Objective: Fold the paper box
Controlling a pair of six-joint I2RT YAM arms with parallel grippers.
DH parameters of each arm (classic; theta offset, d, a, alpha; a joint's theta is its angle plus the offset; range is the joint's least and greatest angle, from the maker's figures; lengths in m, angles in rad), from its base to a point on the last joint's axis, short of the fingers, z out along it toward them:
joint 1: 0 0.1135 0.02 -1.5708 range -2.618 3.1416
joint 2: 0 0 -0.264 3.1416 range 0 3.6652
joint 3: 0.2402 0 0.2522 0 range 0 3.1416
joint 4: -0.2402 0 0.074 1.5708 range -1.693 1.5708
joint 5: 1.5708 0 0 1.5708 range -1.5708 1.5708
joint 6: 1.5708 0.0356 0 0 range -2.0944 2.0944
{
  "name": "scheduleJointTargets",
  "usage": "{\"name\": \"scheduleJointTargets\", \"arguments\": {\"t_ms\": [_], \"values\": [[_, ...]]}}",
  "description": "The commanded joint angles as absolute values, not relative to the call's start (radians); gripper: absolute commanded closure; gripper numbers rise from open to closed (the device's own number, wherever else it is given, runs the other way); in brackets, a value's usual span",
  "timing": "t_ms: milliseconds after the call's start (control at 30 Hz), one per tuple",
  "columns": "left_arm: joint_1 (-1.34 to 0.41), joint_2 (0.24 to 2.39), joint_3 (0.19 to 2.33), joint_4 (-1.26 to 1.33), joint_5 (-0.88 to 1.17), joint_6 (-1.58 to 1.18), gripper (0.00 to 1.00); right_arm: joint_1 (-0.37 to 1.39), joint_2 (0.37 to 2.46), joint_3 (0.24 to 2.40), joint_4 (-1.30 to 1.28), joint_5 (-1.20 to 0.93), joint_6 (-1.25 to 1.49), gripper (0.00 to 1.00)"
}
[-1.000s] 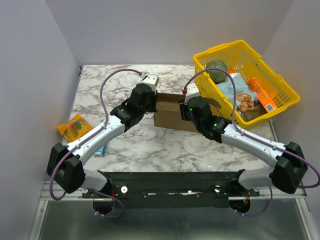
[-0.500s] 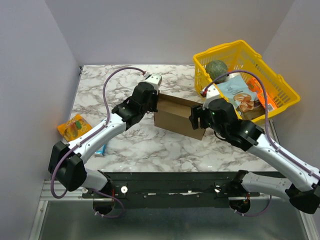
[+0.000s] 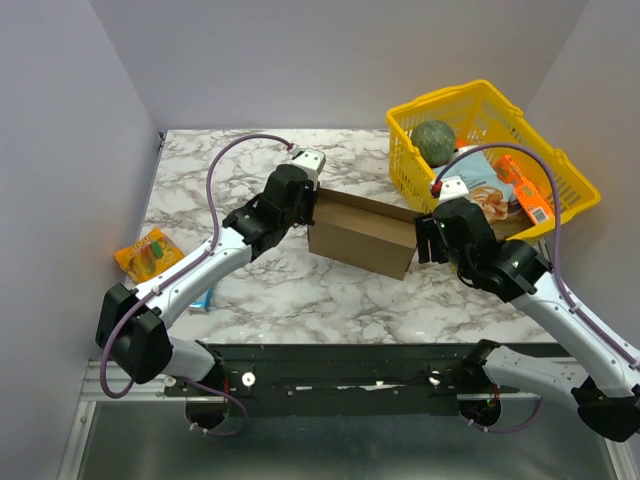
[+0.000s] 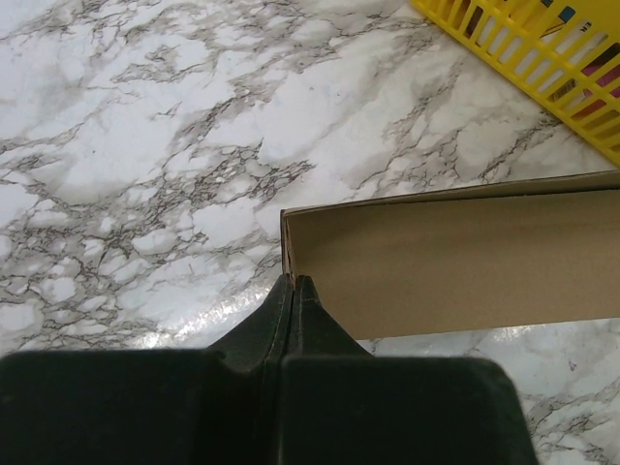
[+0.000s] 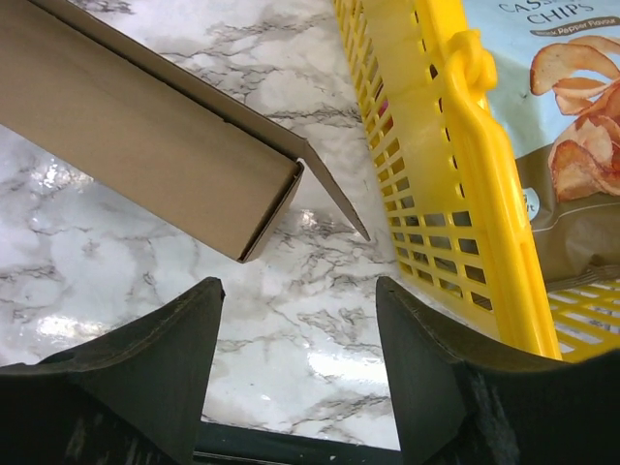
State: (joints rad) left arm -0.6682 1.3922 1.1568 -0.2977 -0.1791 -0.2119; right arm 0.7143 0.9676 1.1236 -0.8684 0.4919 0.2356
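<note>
Right jaws, open, have cleared the paper box [image 5: 145, 126] edge.

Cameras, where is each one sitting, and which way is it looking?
Top external: above and behind the arms, looking down at the table; both arms show, the box between them, the basket far right.
Left wrist: on the left arm, looking past the shut left gripper pinching the box's corner.
Right wrist: on the right arm, looking past the open right gripper at the box's other end, beside the basket.
Shared: both wrist views show the box, table and basket.
</note>
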Motion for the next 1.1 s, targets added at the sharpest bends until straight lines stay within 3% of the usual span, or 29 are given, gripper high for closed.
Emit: {"name": "scheduleJointTargets", "arguments": {"t_ms": [0, 433, 867, 1067], "values": [[-0.676, 1.447, 1.075, -0.592, -0.146, -0.190, 1.00, 0.692, 1.008, 1.146, -0.853, 0.525, 0.178, 0.29], [-0.676, 1.445, 1.075, -0.586, -0.140, -0.186, 1.00, 0.649, 1.104, 1.129, -0.744, 0.578, 0.110, 0.34], [-0.680, 1.440, 1.074, -0.581, -0.138, -0.179, 1.00, 0.640, 1.120, 1.129, -0.745, 0.486, 0.124, 0.55], [-0.680, 1.440, 1.074, -0.581, -0.138, -0.178, 1.00, 0.640, 1.124, 1.100, -0.752, 0.494, 0.138, 0.59]]}}
